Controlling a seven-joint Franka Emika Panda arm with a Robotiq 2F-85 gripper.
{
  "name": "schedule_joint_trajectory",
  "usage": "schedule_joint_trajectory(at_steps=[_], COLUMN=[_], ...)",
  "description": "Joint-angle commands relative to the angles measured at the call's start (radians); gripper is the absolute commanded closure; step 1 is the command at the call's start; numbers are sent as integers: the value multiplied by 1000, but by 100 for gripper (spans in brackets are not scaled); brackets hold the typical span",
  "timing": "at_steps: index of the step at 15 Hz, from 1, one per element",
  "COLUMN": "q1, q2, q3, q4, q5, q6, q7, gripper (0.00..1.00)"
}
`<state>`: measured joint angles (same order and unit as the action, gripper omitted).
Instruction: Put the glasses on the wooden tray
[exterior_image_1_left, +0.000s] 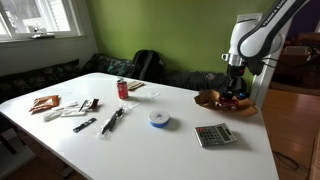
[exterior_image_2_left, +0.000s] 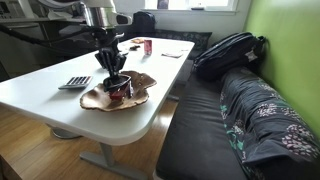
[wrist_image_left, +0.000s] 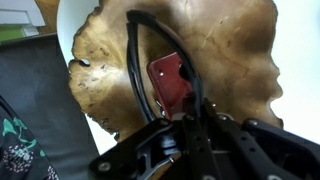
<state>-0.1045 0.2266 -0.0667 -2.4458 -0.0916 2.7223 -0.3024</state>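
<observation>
The wooden tray (wrist_image_left: 235, 60) is a brown wavy-edged dish near the table's edge, seen in both exterior views (exterior_image_1_left: 210, 101) (exterior_image_2_left: 142, 96). A reddish piece (wrist_image_left: 170, 80) lies in it. The glasses (wrist_image_left: 135, 65) are a thin dark frame curving across the tray in the wrist view. My gripper (wrist_image_left: 190, 115) is low over the tray, with its fingers close together on the glasses frame. It shows in both exterior views (exterior_image_1_left: 234, 93) (exterior_image_2_left: 113, 80) pointing straight down into the tray. The lenses are visible beside the fingertips in the first exterior view.
A grey calculator (exterior_image_1_left: 214, 135) (exterior_image_2_left: 75, 82) lies beside the tray. A white-and-blue disc (exterior_image_1_left: 159, 118), black pens (exterior_image_1_left: 112, 120), a red can (exterior_image_1_left: 123, 89) and packets (exterior_image_1_left: 45, 103) sit further along the table. A couch with a backpack (exterior_image_2_left: 228, 52) stands past the edge.
</observation>
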Motion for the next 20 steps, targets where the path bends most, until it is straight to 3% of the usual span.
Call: schedule_joint_trajectory(at_steps=[1, 6, 7, 9, 13, 15, 16, 17, 18, 19, 20], q1=[-19, -24, -24, -28, -18, -37, -53, -74, -14, -10, -5], q2=[23, 35, 37, 37, -76, -181, -233, -270, -144, -182, -191], q3=[29, 49, 52, 59, 45, 69, 96, 139, 62, 63, 60], q4=[-11, -9, -9, -9, -54, -93, -109, -113, -38, -46, -46], q5=[28, 27, 27, 33, 10, 45, 99, 152, 72, 86, 83], q6=[51, 110, 109, 97, 81, 81, 81, 73, 83, 76, 73], q7=[-36, -43, -43, -46, -26, -100, -199, -281, -151, -172, -167], gripper=[97, 97, 65, 57, 27, 13, 5, 1, 0, 7, 1])
